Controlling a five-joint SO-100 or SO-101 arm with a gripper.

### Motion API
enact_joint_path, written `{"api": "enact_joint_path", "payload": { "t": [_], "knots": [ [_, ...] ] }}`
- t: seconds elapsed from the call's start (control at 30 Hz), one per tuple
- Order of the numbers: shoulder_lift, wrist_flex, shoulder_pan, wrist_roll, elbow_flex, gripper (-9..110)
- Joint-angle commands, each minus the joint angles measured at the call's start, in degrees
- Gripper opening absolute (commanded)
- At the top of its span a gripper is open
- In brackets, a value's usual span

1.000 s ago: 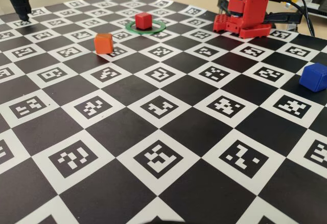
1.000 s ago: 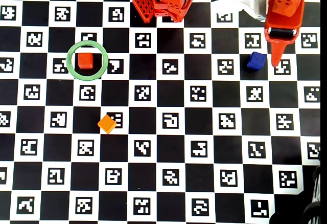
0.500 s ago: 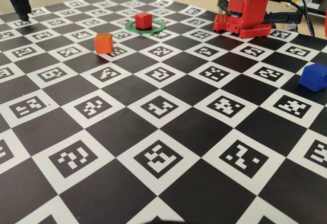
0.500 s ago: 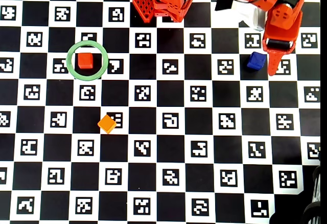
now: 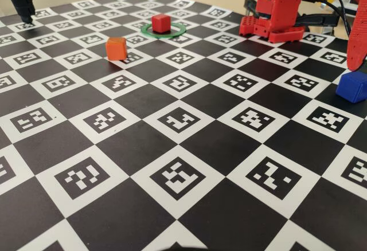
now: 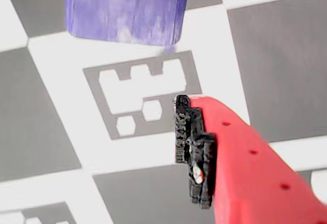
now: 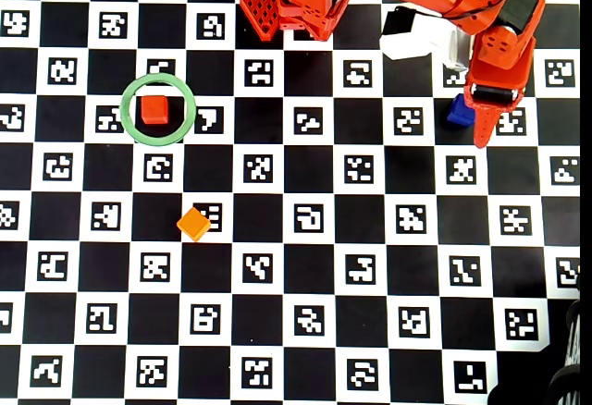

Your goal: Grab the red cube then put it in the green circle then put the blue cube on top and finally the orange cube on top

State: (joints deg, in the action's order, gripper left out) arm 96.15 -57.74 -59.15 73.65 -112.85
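Overhead, matte royal-blue blue cube (image 7: 460, 110) beside gripper (image 7: 483, 132), gripper opening indiscernible.

Red cube (image 7: 154, 109), blue cube (image 7: 459, 110), orange cube (image 7: 193, 224), green circle (image 7: 129, 128).

Checkered marker board (image 5: 189, 142); black stand (image 5: 20, 2) far-left corner.

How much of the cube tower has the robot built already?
Done: the small deep-red cube sits inside the flat green ring. In hand: the red gripper is beside the royal-blue cube, not gripping it. Left: stacking blue, then the bright orange cube, alone on the checkered board.
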Motion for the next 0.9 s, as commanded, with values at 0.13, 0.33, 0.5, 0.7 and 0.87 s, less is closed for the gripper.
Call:
{"api": "enact_joint_path", "payload": {
  "t": [0.13,0.33,0.5,0.7,0.87],
  "knots": [
    [0.09,2.90,-0.26,-0.62,-1.67,40],
    [-1.32,5.62,-0.62,-0.79,-3.52,40],
    [-1.76,8.35,-0.62,-1.32,-5.54,39],
    [-2.29,11.34,-1.85,-1.85,-7.91,39],
    [-2.72,12.57,-3.43,-1.93,-8.44,39]
  ]
}}
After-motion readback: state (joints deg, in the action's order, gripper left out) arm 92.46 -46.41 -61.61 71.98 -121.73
